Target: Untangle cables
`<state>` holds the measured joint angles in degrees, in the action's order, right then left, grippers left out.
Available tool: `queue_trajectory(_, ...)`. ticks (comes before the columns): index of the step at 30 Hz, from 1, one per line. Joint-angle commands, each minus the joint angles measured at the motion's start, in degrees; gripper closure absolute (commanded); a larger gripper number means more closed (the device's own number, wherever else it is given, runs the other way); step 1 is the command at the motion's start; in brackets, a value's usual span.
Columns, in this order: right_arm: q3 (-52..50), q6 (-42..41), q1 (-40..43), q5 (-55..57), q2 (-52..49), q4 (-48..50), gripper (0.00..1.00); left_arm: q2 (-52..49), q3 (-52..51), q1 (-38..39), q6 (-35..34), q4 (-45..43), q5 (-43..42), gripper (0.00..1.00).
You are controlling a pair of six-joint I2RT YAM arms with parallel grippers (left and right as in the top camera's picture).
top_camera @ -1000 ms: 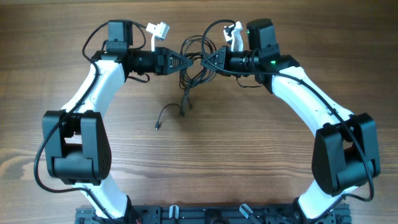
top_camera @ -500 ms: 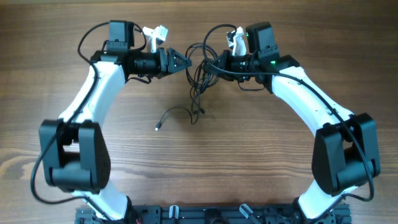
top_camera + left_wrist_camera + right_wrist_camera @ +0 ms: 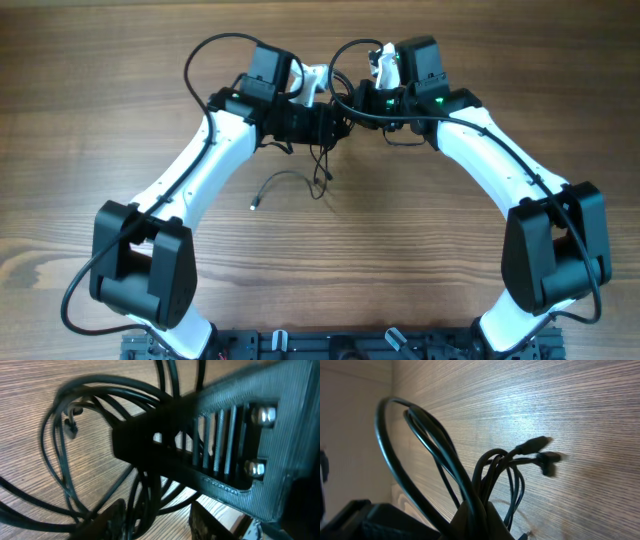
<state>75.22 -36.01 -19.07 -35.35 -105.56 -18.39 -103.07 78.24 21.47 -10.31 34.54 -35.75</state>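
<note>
Overhead, the cables [image 3: 322, 162] knot at 12 o'clock above the table [image 3: 420, 240], between the left hand [image 3: 322, 125] and the right hand [image 3: 354, 104]. Left wrist: loops surround its finger; spread or gripping, I cannot tell. Right wrist: the hand pinches the cables.

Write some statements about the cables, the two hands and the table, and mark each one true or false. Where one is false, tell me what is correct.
1. The right hand is closed on the tangled bundle of thin black cables. True.
2. The table is white plastic. False: it is brown wood with visible grain.
3. A small plug end of one cable lies on the wood, apart from both hands. True.
4. The left hand rests at the table's near edge, far from the bundle. False: it is at the bundle, close to the right hand.
</note>
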Motion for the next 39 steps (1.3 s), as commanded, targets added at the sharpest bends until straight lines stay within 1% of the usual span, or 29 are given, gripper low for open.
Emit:
queue_trajectory(1, 0.07, -0.61, -0.07, 1.05, -0.96, -0.26, 0.96, 0.24, 0.46, 1.46, 1.09, 0.02, 4.39, 0.56)
queue_trajectory(2, 0.07, -0.61, -0.07, 1.05, -0.96, -0.52, 0.96, 0.13, 0.42, 1.62, 1.09, 0.07, 5.79, 0.55)
queue_trajectory(4, 0.07, -0.61, -0.07, 1.05, -0.96, -1.03, 0.96, -0.44, 0.17, 1.68, 1.09, 0.00, 7.96, 0.59)
queue_trajectory(7, 0.07, -0.61, -0.07, 0.83, -0.96, -1.36, 0.96, -1.64, -0.50, 1.66, 1.07, -0.22, 8.41, 0.68)
queue_trajectory(8, 0.07, -0.63, -0.07, 0.83, -0.96, -1.42, 0.96, -2.10, -0.57, 1.68, 1.07, -0.20, 8.41, 0.73)
queue_trajectory(10, 0.07, -0.61, -0.07, 0.85, -0.96, -1.42, 0.96, -2.93, -0.57, 1.66, 1.07, -0.35, 8.41, 0.91)
queue_trajectory(11, 0.07, -0.61, -0.07, 0.85, -0.96, -1.44, 0.96, -3.15, -0.57, 1.60, 1.09, -0.55, 8.44, 0.96)
queue_trajectory(15, 0.07, -0.59, -0.07, 0.87, -0.96, -1.62, 0.94, -2.99, -0.57, 0.87, 1.09, -2.21, 8.41, 0.96)
queue_trajectory(16, 0.07, -0.55, -0.07, 0.87, -0.96, -1.66, 0.85, -2.97, -0.55, 0.59, 1.11, -2.45, 8.41, 0.96)
queue_trajectory(17, 0.07, -0.57, -0.07, 0.90, -0.96, -1.77, 0.62, -2.91, -0.55, 0.35, 1.11, -2.60, 8.39, 0.96)
queue_trajectory(18, 0.07, -0.50, -0.04, 1.11, -0.96, -1.81, 0.46, -2.89, -0.55, -0.04, 1.11, -2.60, 8.39, 0.96)
queue_trajectory(19, 0.07, -0.07, -0.04, 1.14, -0.96, -1.81, 0.40, -2.67, -0.55, -0.48, 1.11, -2.56, 8.39, 0.96)
queue_trajectory(21, 0.07, 0.00, -0.04, 1.42, -0.96, -1.81, 0.30, -2.38, -0.55, -1.36, 1.14, -2.45, 8.39, 0.96)
queue_trajectory(22, 0.07, 0.00, -0.04, 1.95, -0.96, -1.84, 0.23, -2.19, -0.55, -1.77, 1.44, -2.34, 8.39, 0.96)
queue_trajectory(23, 0.07, 0.00, -0.04, 2.60, -0.96, -1.88, 0.17, -1.84, -0.55, -2.25, 2.93, -2.10, 7.91, 0.96)
queue_trajectory(26, 0.07, 0.02, -0.04, 5.42, -0.96, -2.14, 0.12, -1.07, -0.55, -3.34, 5.33, -0.85, 7.72, 0.96)
queue_trajectory(29, 0.07, 0.04, -0.04, 8.74, -0.96, -2.78, 0.10, -0.70, -0.55, -4.57, 7.76, 0.92, 7.67, 0.96)
queue_trajectory(32, 0.07, 1.03, -0.04, 11.39, -0.96, -4.04, 0.09, -0.68, -0.55, -5.66, 11.37, 2.69, 5.38, 0.96)
queue_trajectory(34, 0.07, 3.78, -0.04, 11.39, -0.96, -4.76, 0.10, -0.66, -0.55, -6.69, 14.58, 3.78, 1.11, 0.96)
queue_trajectory(37, 0.07, 6.05, -0.04, 11.41, -0.96, -6.21, 0.11, -0.63, -0.55, -8.87, 20.68, 5.46, -7.67, 0.96)
queue_trajectory(39, 0.07, 6.08, -0.04, 11.34, -0.96, -6.56, 0.16, -0.63, -0.55, -10.14, 24.57, 6.93, -12.33, 0.96)
